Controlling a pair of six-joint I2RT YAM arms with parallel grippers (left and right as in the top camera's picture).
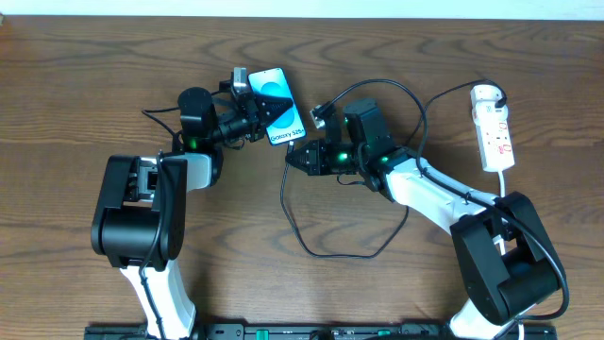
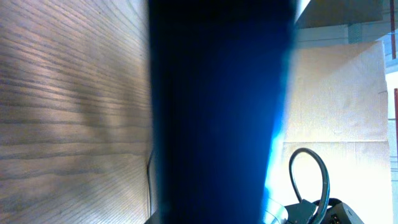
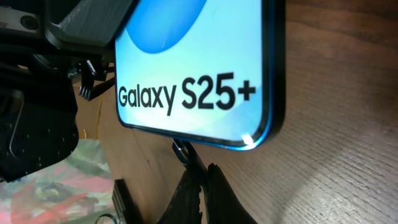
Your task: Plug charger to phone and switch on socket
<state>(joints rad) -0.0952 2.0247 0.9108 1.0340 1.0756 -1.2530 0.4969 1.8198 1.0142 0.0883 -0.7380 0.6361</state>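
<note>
Left tool (image 1: 251,113) is clamped on the phone (image 1: 276,104), gripping it at the long edge nearest that arm. The screen faces up and the bottom end is turned toward the other arm. That hold looks meant to brace the phone so it cannot slide away when something is pushed into its port. The left wrist camera sees the phone's dark body filling the middle of its view.

Just right of it, the right tool (image 3: 200,180) is pinched shut on the charger (image 1: 335,256) close to its tip (image 3: 180,149). Only a short stub sticks out past the 2 fingers, which should keep it stiff for insertion. The tip meets the phone's bottom edge below the "Galaxy S25+" text. Whether it is seated in the port cannot be told.

Slack cable lies in a wide loop on the surface (image 1: 94,57), so nothing should tug on the tip.

Far right, the socket (image 1: 494,132) lies well apart from both tools, and the charger's other end runs to its top. Its switch is too small to read, so switching it on looks like the step left.
</note>
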